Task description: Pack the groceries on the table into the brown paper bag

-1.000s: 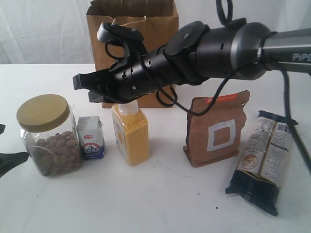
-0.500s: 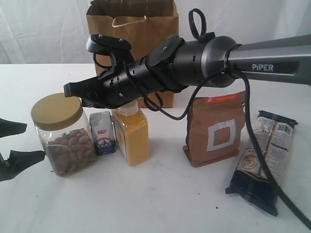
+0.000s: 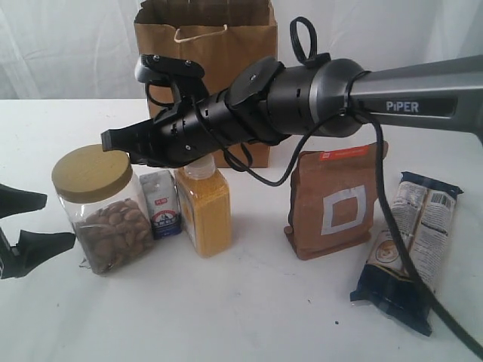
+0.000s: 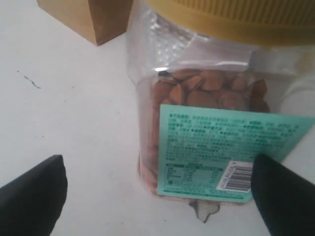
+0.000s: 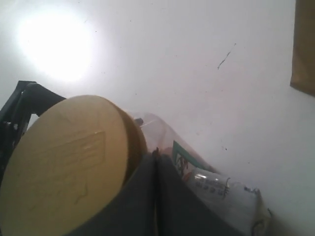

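The yellow-lidded clear jar [image 3: 98, 222] of nuts leans slightly on the table [image 3: 249, 309], next to the small white-blue carton [image 3: 164, 205] and the yellow white-capped bottle [image 3: 204, 210]. My right gripper [image 3: 113, 139] is shut and empty, its tip at the lid's [image 5: 64, 167] edge. My left gripper [image 3: 41, 222] is open at the left, its fingers just short of the jar and aimed at it. The copper-brown pouch [image 3: 339, 204] and long dark-blue packet [image 3: 411, 253] are on the right. The brown paper bag [image 3: 205, 45] stands upright behind my right arm.
My right arm [image 3: 317, 94] stretches from the right edge across the front of the bag, above the bottle and carton. A corner of the bag [image 4: 93, 19] shows beyond the jar in the left wrist view. Bare white tabletop lies in front of the groceries.
The jar has shifted right, up against the carton, and now leans. My left gripper has come in from the left edge after it. My right gripper has dropped lower and further left.
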Motion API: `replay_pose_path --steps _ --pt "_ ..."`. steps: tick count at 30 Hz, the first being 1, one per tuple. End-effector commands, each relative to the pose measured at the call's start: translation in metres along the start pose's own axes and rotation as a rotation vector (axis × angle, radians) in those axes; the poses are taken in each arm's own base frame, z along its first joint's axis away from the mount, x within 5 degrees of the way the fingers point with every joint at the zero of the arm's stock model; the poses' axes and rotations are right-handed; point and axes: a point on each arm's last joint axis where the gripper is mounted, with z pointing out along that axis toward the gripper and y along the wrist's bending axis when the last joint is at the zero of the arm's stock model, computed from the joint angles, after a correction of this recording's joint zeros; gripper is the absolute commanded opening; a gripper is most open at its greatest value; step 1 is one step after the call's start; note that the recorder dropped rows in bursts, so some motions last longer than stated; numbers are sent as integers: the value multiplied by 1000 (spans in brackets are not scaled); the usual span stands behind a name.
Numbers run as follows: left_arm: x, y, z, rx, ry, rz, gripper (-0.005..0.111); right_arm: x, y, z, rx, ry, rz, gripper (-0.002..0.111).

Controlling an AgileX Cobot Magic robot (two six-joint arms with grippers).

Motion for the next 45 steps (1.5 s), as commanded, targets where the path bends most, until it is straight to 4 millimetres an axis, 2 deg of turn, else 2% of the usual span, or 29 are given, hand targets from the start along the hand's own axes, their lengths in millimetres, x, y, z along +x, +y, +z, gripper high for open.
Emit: replay_pose_path --steps 1,11,20,32,39,45 --pt "-4 -11 8 91 6 -16 105 1 0 2 -4 8 2 0" --pt "-4 -13 5 117 39 -163 105 3 1 2 -21 29 2 0" --pt "-21 -15 -4 129 60 -190 105 4 2 1 -25 41 -8 0" --pt "-35 -38 20 225 39 -64 105 6 3 1 -39 58 -5 0" --pt "-36 -36 23 185 40 -110 105 8 1 1 -16 83 -78 0" --pt "-30 -30 24 108 106 -191 105 10 1 1 -26 99 -60 0"
